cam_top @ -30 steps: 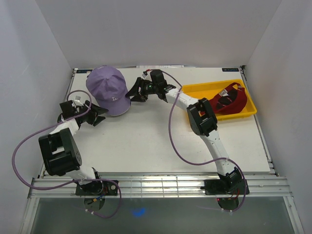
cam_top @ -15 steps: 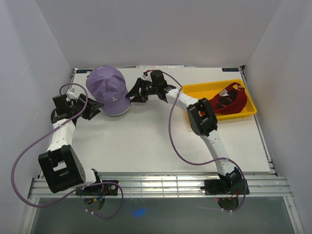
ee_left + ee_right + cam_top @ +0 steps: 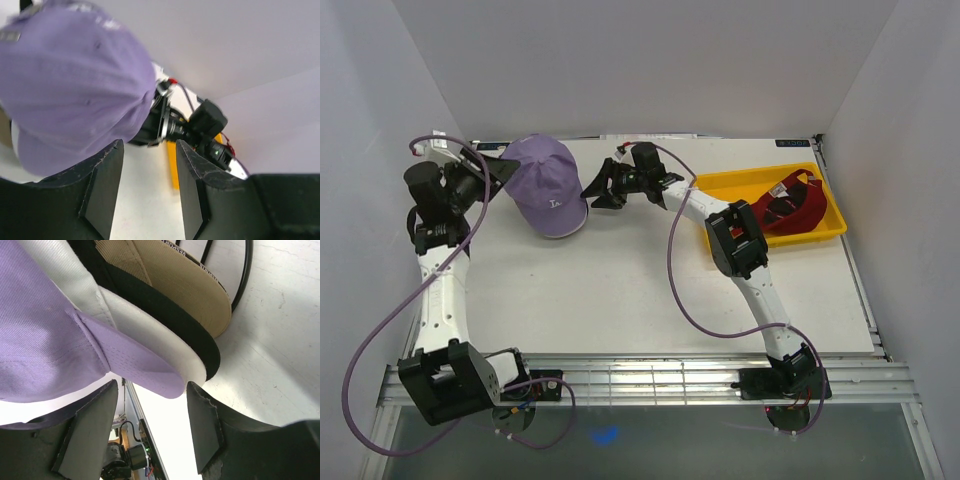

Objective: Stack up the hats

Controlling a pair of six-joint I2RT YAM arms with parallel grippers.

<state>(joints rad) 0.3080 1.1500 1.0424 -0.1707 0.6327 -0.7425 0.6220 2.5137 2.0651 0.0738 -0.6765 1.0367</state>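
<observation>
- A yellow plastic tray (image 3: 735, 187) lies on the right side of the tabletop (image 3: 620, 290), near the far right corner and turned slightly askew; the left wrist view catches a narrow strip of it (image 3: 171, 165).
- The tabletop is white and matte.
- Plain white walls (image 3: 650, 70) enclose it at the left, back and right.
- A ribbed metal rail (image 3: 650, 380) runs along the near edge.
- A small blue label (image 3: 797, 143) sits at the far right edge.

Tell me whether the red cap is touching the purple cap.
Apart. The top view shows the red cap lying in the yellow tray on the right, far from the purple cap on the left.
</observation>
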